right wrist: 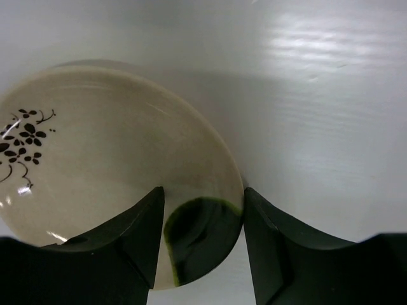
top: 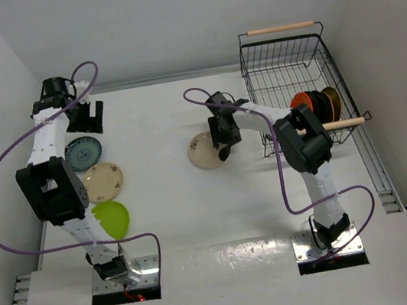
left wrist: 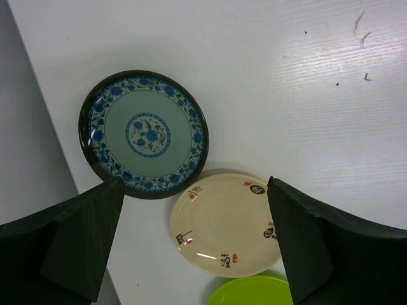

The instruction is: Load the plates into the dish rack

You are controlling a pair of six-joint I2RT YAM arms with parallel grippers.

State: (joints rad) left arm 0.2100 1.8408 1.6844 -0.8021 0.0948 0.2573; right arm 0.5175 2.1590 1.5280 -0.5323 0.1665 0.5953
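Straddling the rim of the cream plate (right wrist: 114, 146) mid-way across the counter (top: 164, 197), left of the dish rack (top: 281, 29), with right end effector (right wrist: 203, 197) half spread, likely needing next a pinch, lift and carry right into it.

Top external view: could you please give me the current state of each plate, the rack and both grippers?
Cream plate: lying on the table.
Teal plate: flat on table.
Beige plate: flat on table.
Lime plate: flat on table.
Racked plates: standing on edge.
Dish rack: upright, partly loaded.
Left gripper: open, empty.
Right gripper: half open, straddling the cream plate's rim.
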